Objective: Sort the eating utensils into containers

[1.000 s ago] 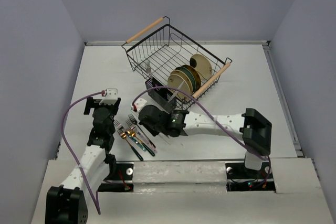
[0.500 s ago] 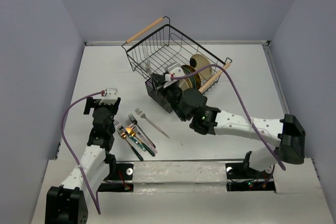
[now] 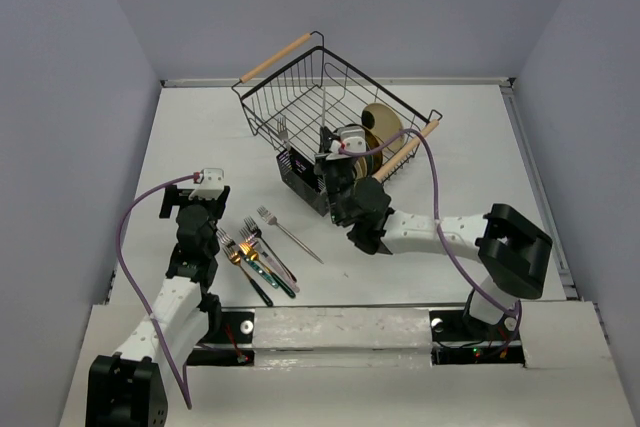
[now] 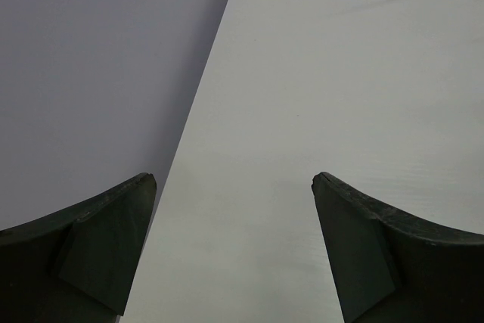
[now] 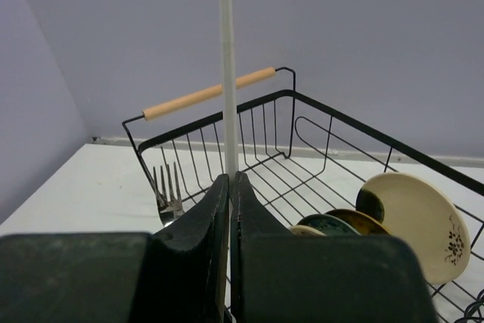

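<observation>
The table (image 3: pixel 480 147) carries a wire basket (image 3: pixel 300 97) toward its far edge, with the black caddy (image 3: pixel 295 169) just beside it. By the caddy, the right pincer (image 5: pixel 229 191) pinches an upright white-handled utensil (image 5: pixel 225 51). The left pincer (image 4: pixel 234 247) is spread near the left edge. Loose forks (image 3: pixel 255 252) lie by the near edge.

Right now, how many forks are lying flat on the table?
5. One silver fork lies alone; four more overlap in a pile just left of it in the top view. The overlap may hide another.
</observation>
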You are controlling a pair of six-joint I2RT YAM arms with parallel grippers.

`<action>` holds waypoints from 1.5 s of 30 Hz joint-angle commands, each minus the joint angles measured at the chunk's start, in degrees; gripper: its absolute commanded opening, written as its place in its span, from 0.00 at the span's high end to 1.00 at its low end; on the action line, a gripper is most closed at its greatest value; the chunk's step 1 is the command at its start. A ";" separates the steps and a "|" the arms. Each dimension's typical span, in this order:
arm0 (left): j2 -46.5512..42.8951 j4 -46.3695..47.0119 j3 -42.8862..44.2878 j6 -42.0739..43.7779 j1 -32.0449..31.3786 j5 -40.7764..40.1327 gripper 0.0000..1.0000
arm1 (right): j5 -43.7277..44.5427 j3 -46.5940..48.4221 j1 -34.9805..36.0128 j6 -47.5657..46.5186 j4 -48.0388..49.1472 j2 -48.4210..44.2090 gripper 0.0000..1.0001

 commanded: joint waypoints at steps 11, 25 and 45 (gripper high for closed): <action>-0.06 4.06 0.92 0.34 0.16 -0.90 0.01 | 1.85 -5.72 1.83 13.08 0.61 0.05 1.00; -0.33 4.06 0.83 0.43 0.16 -0.81 0.01 | 2.73 -8.35 1.84 16.50 0.96 4.88 1.00; 0.29 4.06 1.00 0.43 0.16 -0.46 0.01 | 2.30 -8.53 4.82 11.51 -2.73 -0.39 0.58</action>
